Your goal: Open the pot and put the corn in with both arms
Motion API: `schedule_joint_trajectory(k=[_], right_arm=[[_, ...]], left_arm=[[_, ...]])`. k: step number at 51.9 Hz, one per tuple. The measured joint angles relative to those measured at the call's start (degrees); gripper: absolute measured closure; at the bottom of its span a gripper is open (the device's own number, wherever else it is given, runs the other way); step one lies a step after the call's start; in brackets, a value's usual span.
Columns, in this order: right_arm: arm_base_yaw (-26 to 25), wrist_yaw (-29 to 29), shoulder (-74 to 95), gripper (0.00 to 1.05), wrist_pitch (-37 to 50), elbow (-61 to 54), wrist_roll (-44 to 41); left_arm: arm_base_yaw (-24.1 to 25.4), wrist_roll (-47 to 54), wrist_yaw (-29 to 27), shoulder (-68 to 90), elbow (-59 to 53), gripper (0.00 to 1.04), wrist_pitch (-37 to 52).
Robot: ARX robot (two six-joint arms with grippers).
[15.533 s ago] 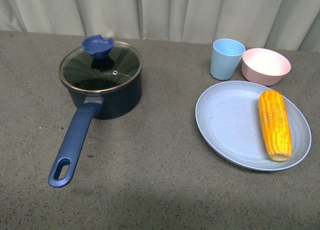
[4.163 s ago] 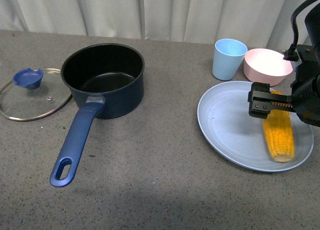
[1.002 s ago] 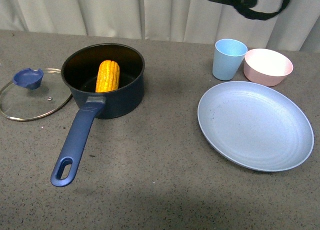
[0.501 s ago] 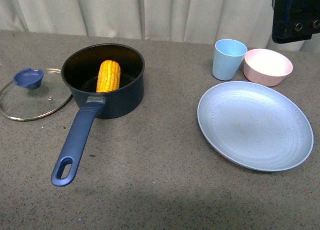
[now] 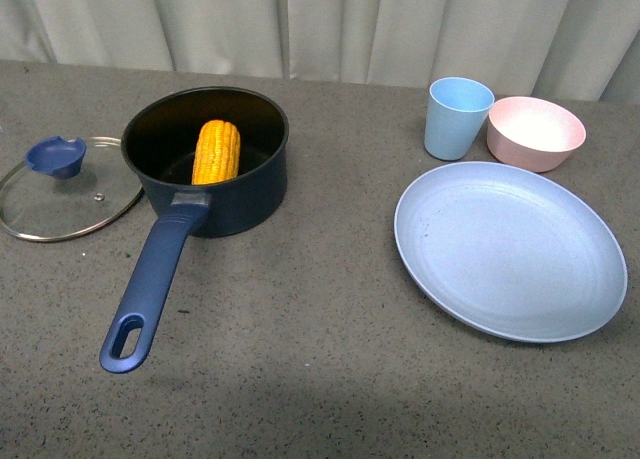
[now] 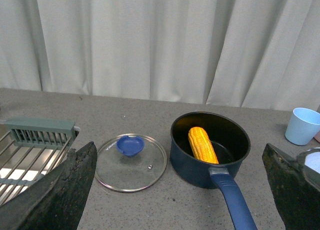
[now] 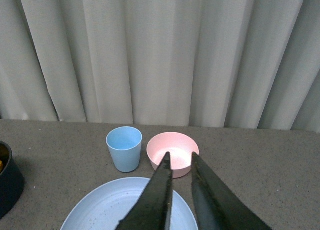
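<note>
The navy pot stands uncovered at the left of the table, its long handle pointing toward the front. The yellow corn lies inside it, leaning on the wall; the left wrist view shows the corn in the pot too. No arm shows in the front view. My left gripper is open, high above the table and well back from the pot. My right gripper is shut on nothing, raised over the blue plate.
The glass lid with its blue knob lies flat left of the pot. A blue plate, a blue cup and a pink bowl sit at the right. A wire rack shows in the left wrist view.
The right arm, seen at the top right half a second ago, has left the front view. Pot, corn, lid and dishes have not moved.
</note>
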Motion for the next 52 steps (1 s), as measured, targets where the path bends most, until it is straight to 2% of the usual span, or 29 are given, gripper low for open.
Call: schedule_joint_trajectory(k=[4,5,16,19,24,28,34,52], right_arm=[[-1.42,-1.66,-3.08,1.04,-1.27,-1.64,-0.02],[-1.6,-1.75,-3.54,1.04,-1.49,-1.86,-0.09],[-5.6,-5.68,-13.11,1.04,-7.02,-5.92,0.02],[-6.51,-6.43,-13.75,1.04,-4.68,-7.78,0.04],[-7.67,-7.8,-16.81,1.04,-7.72,-9.38,0.04],[-10.95,-12.39,-20.15,1.04,-10.6,-9.7,0.04],[-12.94,-12.57,-24.72,1.04,-14.27,-9.75,0.07],[-13.05,-12.98,-36.02,1.04,-24.83,-9.99,0.07]], left_arm=[[0.0,0.0,0.0,0.0,0.0,0.07,0.0],[0.0,0.0,0.0,0.0,0.0,0.07,0.0],[0.0,0.0,0.0,0.0,0.0,0.07,0.0],[0.0,0.0,0.0,0.0,0.0,0.07,0.0],[0.0,0.0,-0.02,0.02,0.0,0.07,0.0],[0.0,0.0,0.0,0.0,0.0,0.07,0.0],[0.0,0.0,-0.02,0.0,0.0,0.07,0.0],[0.0,0.0,0.0,0.0,0.0,0.07,0.0]])
